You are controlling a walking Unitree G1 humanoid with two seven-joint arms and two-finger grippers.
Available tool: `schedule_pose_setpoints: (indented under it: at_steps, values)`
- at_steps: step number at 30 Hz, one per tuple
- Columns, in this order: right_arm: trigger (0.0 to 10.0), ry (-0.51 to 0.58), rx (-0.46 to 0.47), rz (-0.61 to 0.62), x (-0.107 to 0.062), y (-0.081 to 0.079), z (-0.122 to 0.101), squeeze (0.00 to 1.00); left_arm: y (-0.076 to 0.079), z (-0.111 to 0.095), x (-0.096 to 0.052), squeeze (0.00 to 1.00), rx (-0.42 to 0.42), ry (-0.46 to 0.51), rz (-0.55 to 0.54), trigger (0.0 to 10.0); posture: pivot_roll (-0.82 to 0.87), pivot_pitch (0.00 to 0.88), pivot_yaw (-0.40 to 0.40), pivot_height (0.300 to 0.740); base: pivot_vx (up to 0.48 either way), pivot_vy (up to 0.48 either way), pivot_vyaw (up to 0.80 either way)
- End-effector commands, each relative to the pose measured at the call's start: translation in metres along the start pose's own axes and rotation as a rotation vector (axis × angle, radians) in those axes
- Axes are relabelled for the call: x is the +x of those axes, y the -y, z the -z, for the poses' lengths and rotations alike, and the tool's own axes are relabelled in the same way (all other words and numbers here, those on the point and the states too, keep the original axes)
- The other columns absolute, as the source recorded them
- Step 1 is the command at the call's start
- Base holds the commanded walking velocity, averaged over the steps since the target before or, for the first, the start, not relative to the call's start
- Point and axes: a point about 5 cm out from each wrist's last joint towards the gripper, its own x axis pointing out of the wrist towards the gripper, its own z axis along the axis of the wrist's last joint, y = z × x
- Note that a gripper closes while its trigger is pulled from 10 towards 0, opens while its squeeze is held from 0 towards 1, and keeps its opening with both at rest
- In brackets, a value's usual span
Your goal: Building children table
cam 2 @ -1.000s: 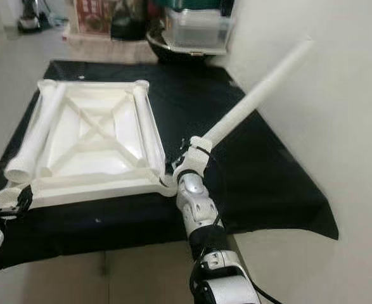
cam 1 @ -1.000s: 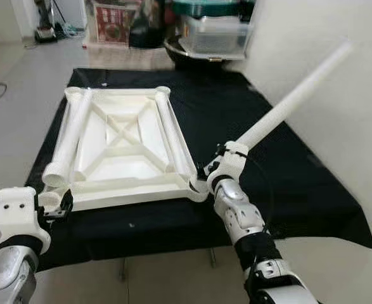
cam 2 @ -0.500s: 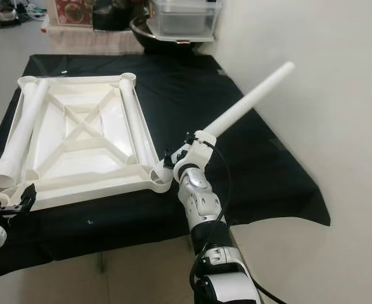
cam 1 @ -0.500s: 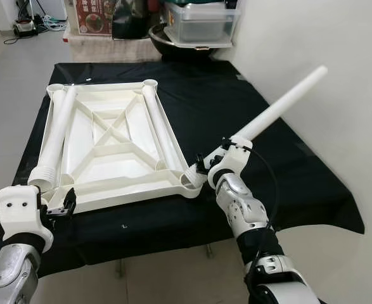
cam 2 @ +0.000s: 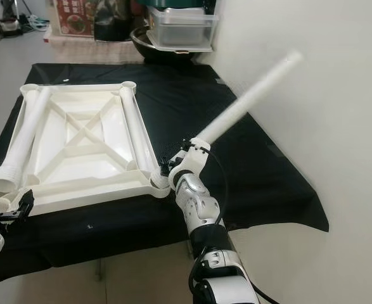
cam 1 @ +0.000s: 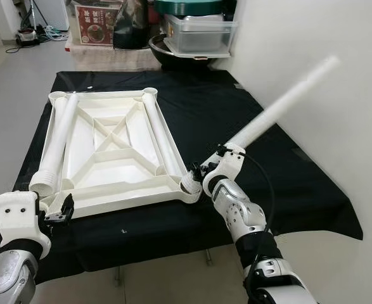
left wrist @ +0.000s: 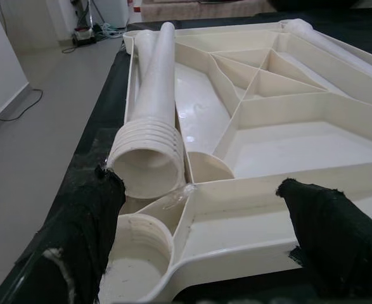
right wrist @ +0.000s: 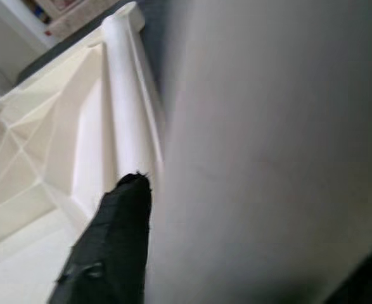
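Left eye view: the upturned white tabletop (cam 1: 109, 149) lies left of centre on the black-draped worktop (cam 1: 287, 164). The right claw (cam 1: 206, 172), lower centre, grips a long white leg (cam 1: 281, 107) slanting to the upper right, its threaded end at the tabletop's near right corner socket (cam 1: 189, 183).
Right eye view: three more legs (cam 2: 22, 140) lie inside the tabletop; the left claw (cam 2: 11, 212) waits at lower left.
Left wrist view: the left claw's fingers (left wrist: 84, 234) stand spread around the near corner, touching nothing.
Right wrist view: one black finger (right wrist: 113, 240) presses against the blurred leg.
Doing it well: I'd steady the tabletop, stand the leg upright over the socket, then twist.
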Motion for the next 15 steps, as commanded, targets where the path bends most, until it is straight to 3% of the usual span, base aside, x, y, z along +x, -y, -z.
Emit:
schedule_pose_setpoints:
  at_steps: [1, 10, 15]
  values:
    - [0.0, -0.104, 0.098, 0.029, -0.001, -0.001, 0.029, 0.00, 0.000, 0.004, 0.000, 0.00, 0.005, -0.009, 0.002, 10.0, 0.16, 0.000, -0.124, 0.740, 0.000, 0.000, 0.00]
    - [0.0, -0.003, 0.196, -0.044, -0.001, -0.006, 0.012, 0.00, 0.003, 0.005, 0.002, 0.00, 0.009, -0.007, 0.005, 10.0, 0.15, 0.000, -0.120, 0.740, 0.000, 0.000, 0.00]
    - [0.0, 0.088, 0.198, -0.166, -0.003, -0.014, -0.006, 0.00, 0.003, 0.001, 0.003, 0.00, 0.008, 0.008, 0.031, 10.0, 0.15, 0.000, -0.117, 0.740, 0.000, 0.000, 0.00]
